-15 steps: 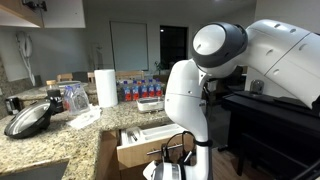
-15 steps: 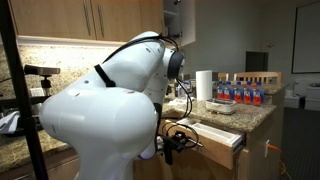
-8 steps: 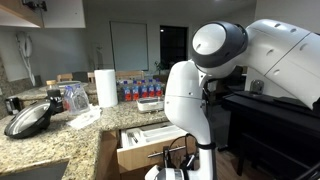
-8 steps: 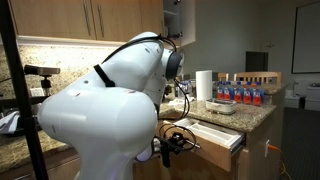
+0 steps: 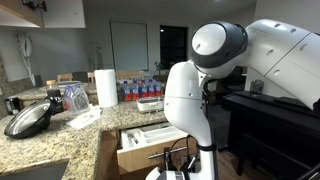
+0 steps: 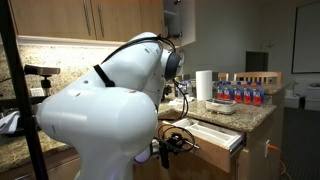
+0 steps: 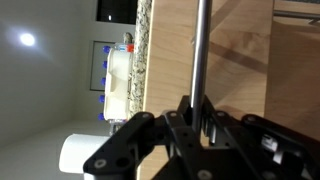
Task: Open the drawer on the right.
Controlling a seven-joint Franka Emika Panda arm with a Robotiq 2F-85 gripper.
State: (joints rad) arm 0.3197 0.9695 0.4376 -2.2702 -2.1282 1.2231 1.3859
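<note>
Granite counter [image 5: 50, 142] on the left with a paper towel roll [image 5: 106, 87] standing on it. Next over, the drawer [image 5: 135, 153] sits partway out under the counter edge, white inside showing. The wrist view's blurry, but the gripper [image 7: 197, 108] looks clamped tight on the silver bar handle [image 7: 200, 40].
</note>
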